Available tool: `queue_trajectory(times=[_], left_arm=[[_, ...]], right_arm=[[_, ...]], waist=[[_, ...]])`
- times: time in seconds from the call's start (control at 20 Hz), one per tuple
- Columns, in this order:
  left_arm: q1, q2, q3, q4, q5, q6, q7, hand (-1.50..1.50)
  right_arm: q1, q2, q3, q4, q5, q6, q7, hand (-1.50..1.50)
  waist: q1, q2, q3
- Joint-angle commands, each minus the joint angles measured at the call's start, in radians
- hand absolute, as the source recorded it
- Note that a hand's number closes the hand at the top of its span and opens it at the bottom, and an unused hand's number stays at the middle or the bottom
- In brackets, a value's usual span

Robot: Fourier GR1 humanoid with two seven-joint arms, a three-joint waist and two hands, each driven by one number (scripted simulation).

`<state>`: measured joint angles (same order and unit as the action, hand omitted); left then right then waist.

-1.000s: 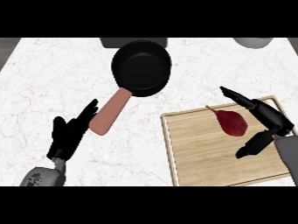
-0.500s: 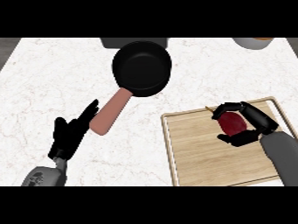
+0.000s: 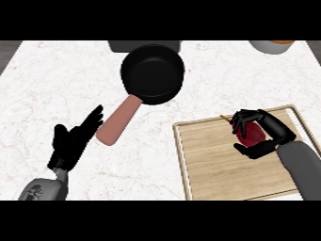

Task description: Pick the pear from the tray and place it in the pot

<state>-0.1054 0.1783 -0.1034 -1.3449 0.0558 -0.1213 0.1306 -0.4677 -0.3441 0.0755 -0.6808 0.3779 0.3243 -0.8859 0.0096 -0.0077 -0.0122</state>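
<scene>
The right robot hand (image 3: 260, 134) has closed in! A second ago it hung spread above the dark red pear (image 3: 252, 133); now its fingers and thumb curl right round the fruit, hiding part of it. The pear sits at the upper right part of the pale wooden tray (image 3: 212, 164), its short stem poking out toward the tray's upper rim, and whether it has left the wood I cannot tell. That looks like the grasp made, so my read is the lift and the carry to the pot come next.

The black round pot (image 3: 152, 73) with its salmon-pink handle (image 3: 119, 121) lies up and to the left on the white marbled counter (image 3: 44, 84), well apart from the tray, exactly where it was. The left robot hand (image 3: 72, 141) rests at the lower left, fingers straight and spread, unchanged.

The count: one pear, one tray, one pot, two hands. At the far edge, one grey container (image 3: 143, 45) behind the pot and one pale bowl (image 3: 272, 46) at the right corner.
</scene>
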Motion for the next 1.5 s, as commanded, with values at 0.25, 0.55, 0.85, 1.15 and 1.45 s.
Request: queue_trajectory(times=[0.25, 0.55, 0.85, 1.15, 1.45], left_arm=[[-0.004, 0.005, 0.006, -0.015, 0.008, -0.016, 0.016, 0.0], [0.017, -0.014, 0.011, -0.065, -0.002, 0.003, 0.061, 0.0], [0.028, -0.016, 0.023, -0.006, -0.011, -0.018, 0.01, 0.0], [0.02, -0.008, 0.032, -0.019, -0.027, -0.013, 0.017, 0.0], [0.068, -0.006, 0.023, -0.082, -0.025, -0.035, 0.028, 0.0]], right_arm=[[0.004, 0.113, -0.263, 0.153, -0.24, -0.132, 0.204, 1.5], [0.042, 0.134, -0.235, -0.119, -0.24, -0.238, 0.346, 1.5], [0.129, 0.132, -0.143, -0.425, -0.138, -0.351, 0.514, 1.5], [0.085, 0.135, -0.062, -0.639, -0.012, -0.433, 0.702, 1.5], [-0.013, 0.113, -0.007, -0.788, 0.091, -0.387, 0.984, 1.5]], waist=[[0.0, 0.015, 0.014], [-0.018, 0.003, 0.011], [-0.022, 0.003, 0.011], [-0.017, 0.003, 0.011], [-0.008, 0.004, 0.012]])
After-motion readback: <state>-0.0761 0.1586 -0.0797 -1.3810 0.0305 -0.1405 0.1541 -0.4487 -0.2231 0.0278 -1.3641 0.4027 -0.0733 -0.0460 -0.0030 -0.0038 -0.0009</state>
